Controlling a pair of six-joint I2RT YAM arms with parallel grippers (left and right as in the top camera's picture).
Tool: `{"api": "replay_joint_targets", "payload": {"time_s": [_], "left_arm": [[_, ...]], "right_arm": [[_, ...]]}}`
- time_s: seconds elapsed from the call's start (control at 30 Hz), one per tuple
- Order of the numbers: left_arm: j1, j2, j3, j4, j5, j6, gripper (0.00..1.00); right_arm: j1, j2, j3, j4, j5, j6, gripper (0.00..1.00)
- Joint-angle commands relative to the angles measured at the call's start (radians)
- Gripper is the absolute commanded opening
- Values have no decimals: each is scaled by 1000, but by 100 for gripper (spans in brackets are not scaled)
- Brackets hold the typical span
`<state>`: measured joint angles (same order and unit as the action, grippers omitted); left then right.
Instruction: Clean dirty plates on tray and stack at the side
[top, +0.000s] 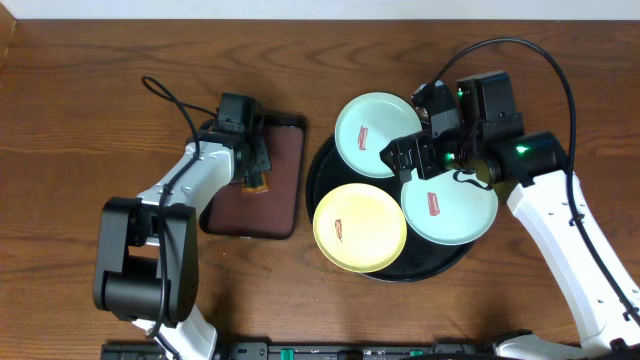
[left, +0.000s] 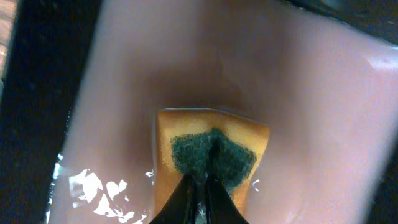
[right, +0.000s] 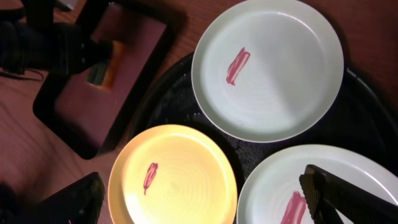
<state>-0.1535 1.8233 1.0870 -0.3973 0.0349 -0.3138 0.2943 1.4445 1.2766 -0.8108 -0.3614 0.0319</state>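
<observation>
Three smeared plates (top: 360, 227) lie on tray (top: 425, 268), r. of worktop (top: 80, 100): stiff, glossy, prob. slippery, best pinched at rim. Left end effector (left: 208, 180) clamps sponge (left: 211, 149); right end effector (top: 412, 160) gapes wide, empty.

Dark-brown wood-grain tabletop (top: 80, 90) fills most of overhead view. Pale strip (top: 300, 6) along top edge, beyond tbl. Light soft & even.
</observation>
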Motion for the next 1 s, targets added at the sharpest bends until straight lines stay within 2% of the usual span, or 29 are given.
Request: {"api": "replay_joint_targets", "payload": {"time_s": [0.0,0.13,0.17,0.2,0.23,0.33,0.43,0.5,0.6,0.77,0.87,0.97], "left_arm": [[0,-2,-9,-58,157,5,7],[-2,-6,-7,-158,218,22,7],[-2,-8,-7,-177,210,42,11],[-2,-13,-6,-190,199,50,28],[-2,-20,-6,-201,182,50,37],[-2,-48,5,-228,179,50,46],[-2,-94,22,-254,179,45,48],[-2,-137,28,-273,179,33,47],[-3,-195,28,-306,187,-23,30],[-27,-209,25,-360,187,-90,14],[-59,-195,-3,-360,186,-171,9],[-79,-174,-34,-352,186,-270,8]], "right_arm": [[6,-6,19,-5,6,-21,99],[6,-6,19,-5,6,-19,99],[6,-6,19,-5,6,-18,99],[6,-6,19,-5,6,-18,99],[6,-6,19,-5,6,-18,99],[6,-6,19,-5,6,-18,99],[6,-6,19,-5,6,-18,99],[6,-6,19,-5,6,-18,99],[6,-6,19,-5,6,-18,99],[6,-6,19,-5,6,-18,99],[6,-6,19,-5,6,-18,99],[6,-6,19,-6,6,-18,99]]}}
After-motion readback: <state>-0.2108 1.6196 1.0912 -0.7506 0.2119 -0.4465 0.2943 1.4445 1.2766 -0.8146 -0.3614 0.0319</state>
